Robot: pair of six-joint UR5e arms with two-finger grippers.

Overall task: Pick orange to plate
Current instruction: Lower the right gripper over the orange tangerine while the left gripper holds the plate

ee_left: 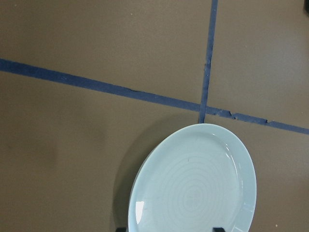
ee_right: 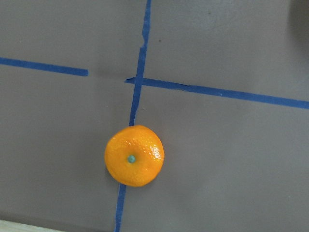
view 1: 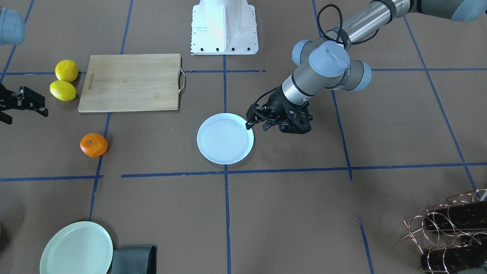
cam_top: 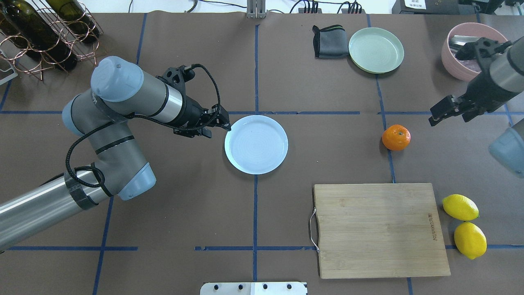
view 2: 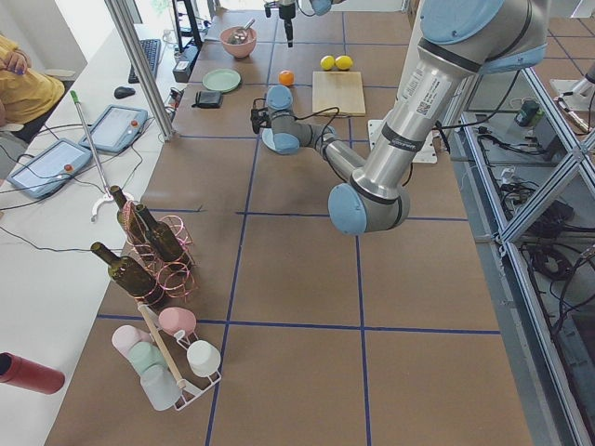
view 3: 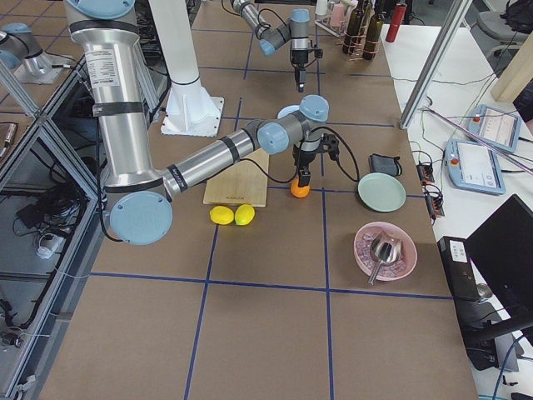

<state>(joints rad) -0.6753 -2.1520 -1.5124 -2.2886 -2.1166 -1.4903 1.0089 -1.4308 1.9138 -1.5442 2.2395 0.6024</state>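
Note:
The orange lies alone on the brown table on my right side, on a blue tape line; the right wrist view shows it from above, stem dimple up. My right gripper hovers open beside and above it, holding nothing. The pale bluish-white plate sits empty at the table's middle. My left gripper is open at the plate's left rim. In the left wrist view the plate fills the lower part, between the two spread fingertips at the bottom edge.
A wooden cutting board lies near my right side, with two lemons beside it. At the far right are a pale green plate, a grey cloth and a pink bowl. A bottle rack stands far left.

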